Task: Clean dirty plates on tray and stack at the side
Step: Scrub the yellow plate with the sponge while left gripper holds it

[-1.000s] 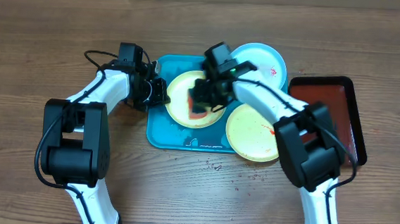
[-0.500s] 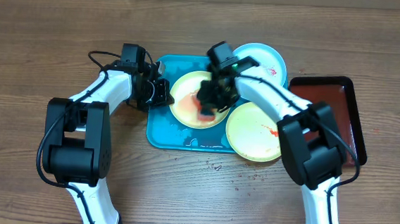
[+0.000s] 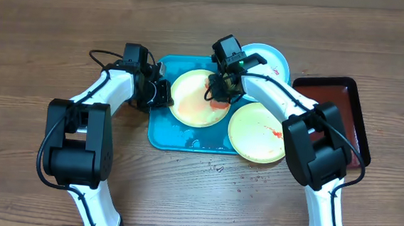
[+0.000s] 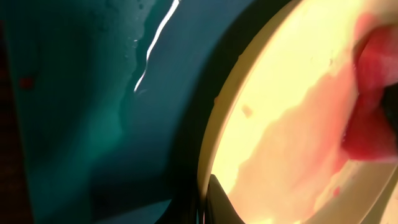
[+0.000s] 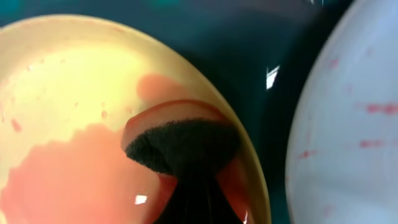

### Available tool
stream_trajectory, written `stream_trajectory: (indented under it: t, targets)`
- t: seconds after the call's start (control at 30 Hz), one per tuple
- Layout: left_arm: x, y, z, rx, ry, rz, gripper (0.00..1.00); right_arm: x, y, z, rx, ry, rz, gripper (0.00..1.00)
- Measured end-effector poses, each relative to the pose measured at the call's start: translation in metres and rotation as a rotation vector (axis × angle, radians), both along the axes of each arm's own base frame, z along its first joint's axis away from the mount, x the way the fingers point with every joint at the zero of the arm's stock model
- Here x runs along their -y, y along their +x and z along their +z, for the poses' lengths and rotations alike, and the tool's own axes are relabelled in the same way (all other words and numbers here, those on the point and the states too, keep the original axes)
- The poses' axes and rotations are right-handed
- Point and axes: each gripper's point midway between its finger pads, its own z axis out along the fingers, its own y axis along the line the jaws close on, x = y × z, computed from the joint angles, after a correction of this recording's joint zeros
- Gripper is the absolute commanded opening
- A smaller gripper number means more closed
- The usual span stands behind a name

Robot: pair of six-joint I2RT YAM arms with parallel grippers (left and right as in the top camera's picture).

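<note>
Here the right gripper [image 3: 220, 87] is clamped on a dark, red-soaked sponge [image 5: 180, 146] pressed onto the smeared yellow-green plate [image 3: 192, 105] near its 1 o'clock rim. The left gripper [image 3: 159, 93] sits at that plate's 9 o'clock rim, and I cannot tell whether it grips. The plate lies in the blue tray [image 3: 159, 135] on a wooden table [image 3: 51, 31], with a blue-white plate [image 3: 270, 59] at the tray's 1 o'clock corner, a second yellow-green plate [image 3: 256, 134] at 4 o'clock and a dark red tray [image 3: 342, 101] at 3 o'clock.
</note>
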Motion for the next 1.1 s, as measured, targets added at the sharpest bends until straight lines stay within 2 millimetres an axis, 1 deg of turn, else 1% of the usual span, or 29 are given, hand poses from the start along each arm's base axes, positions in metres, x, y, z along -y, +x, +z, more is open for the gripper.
stream_trajectory:
  t: [0.13, 0.2, 0.27, 0.4, 0.5, 0.57, 0.63, 0.77, 0.93, 1.1]
  targets:
    - [-0.003, 0.0, 0.0, -0.002, 0.018, 0.004, 0.04, -0.011, 0.014, 0.002, 0.082, 0.008, 0.04, 0.04]
    - [-0.004, 0.0, 0.0, -0.004, 0.022, 0.005, 0.04, -0.018, 0.018, 0.004, 0.113, 0.014, 0.059, 0.04]
    - [-0.005, 0.0, 0.0, -0.004, 0.025, 0.006, 0.04, -0.026, 0.02, 0.007, 0.146, 0.014, 0.087, 0.04]
    - [-0.005, -0.001, 0.0, -0.005, 0.029, 0.004, 0.04, -0.029, 0.02, 0.007, 0.18, -0.036, 0.114, 0.04]
    - [-0.006, 0.0, 0.0, -0.004, 0.032, 0.005, 0.04, -0.023, 0.019, 0.006, 0.198, -0.1, 0.128, 0.04]
    - [-0.006, 0.0, 0.0, -0.003, 0.032, 0.005, 0.04, -0.015, 0.017, 0.004, 0.195, -0.153, 0.138, 0.04]
    - [-0.006, 0.0, 0.0, -0.002, 0.033, 0.004, 0.04, -0.007, 0.011, 0.0, 0.169, -0.193, 0.15, 0.04]
    - [-0.006, 0.0, 0.0, 0.004, 0.034, -0.009, 0.04, 0.003, 0.0, -0.002, 0.12, -0.241, 0.172, 0.04]
    - [-0.006, 0.0, 0.0, 0.007, 0.036, -0.017, 0.04, 0.008, -0.009, -0.002, 0.08, -0.272, 0.201, 0.04]
    - [-0.005, -0.001, 0.0, 0.008, 0.036, -0.022, 0.04, 0.014, -0.017, 0.002, 0.038, -0.31, 0.246, 0.04]
